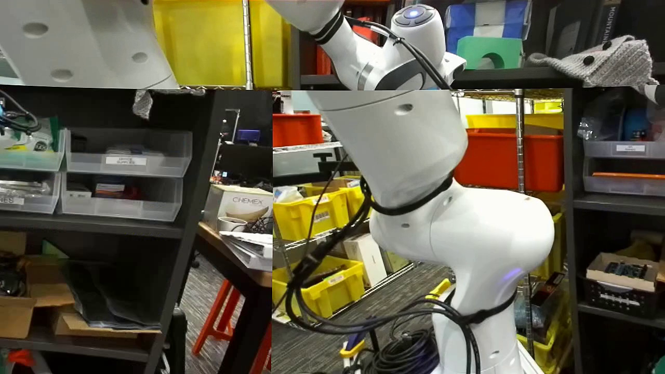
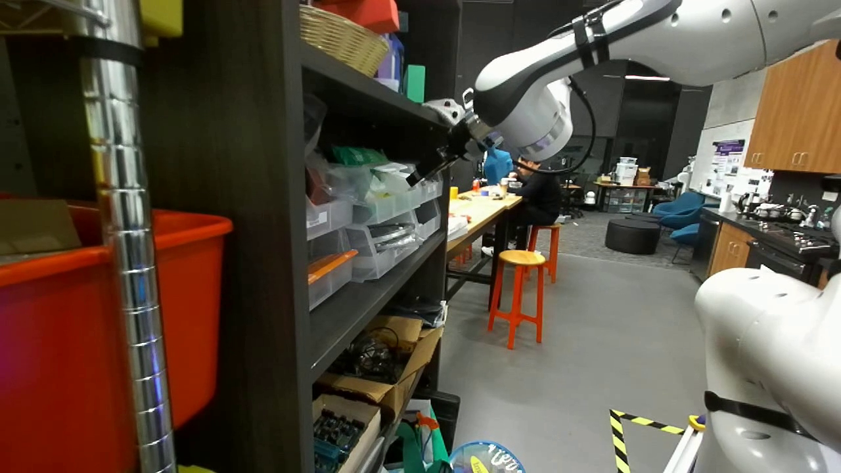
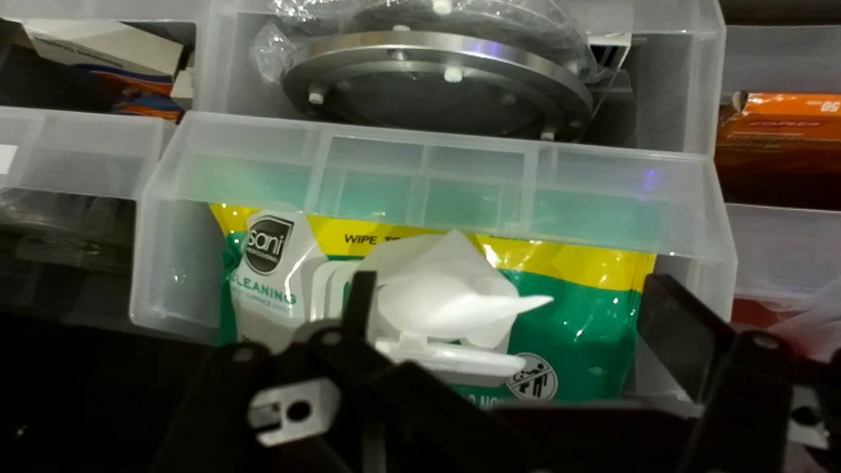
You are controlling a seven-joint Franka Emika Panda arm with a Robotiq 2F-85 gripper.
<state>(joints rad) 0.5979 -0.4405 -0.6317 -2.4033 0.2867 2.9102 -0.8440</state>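
Observation:
My gripper (image 3: 514, 289) stands open in the wrist view, its black fingers wide apart with nothing gripped. Beyond them is a green and yellow pack of cleaning wipes (image 3: 578, 335), lying in a translucent plastic bin (image 3: 427, 174). A white wipe (image 3: 447, 282) pokes up from the pack's opening, above the raised white lid (image 3: 453, 360). The left finger overlaps the lid area in this view; the right one appears beside the pack's right edge. Whether either touches is unclear. In an exterior view the dark gripper (image 2: 424, 169) tilts down toward the shelf bins, close to the bin's front.
Another bin in the wrist view holds a metal ring (image 3: 433, 46) in clear wrap. An orange box (image 3: 782, 125) sits to its right. A dark shelf board (image 2: 387, 92) with a grey knitted toy (image 2: 445, 110) runs just above the gripper. Stacked bins (image 1: 127, 156) adjoin.

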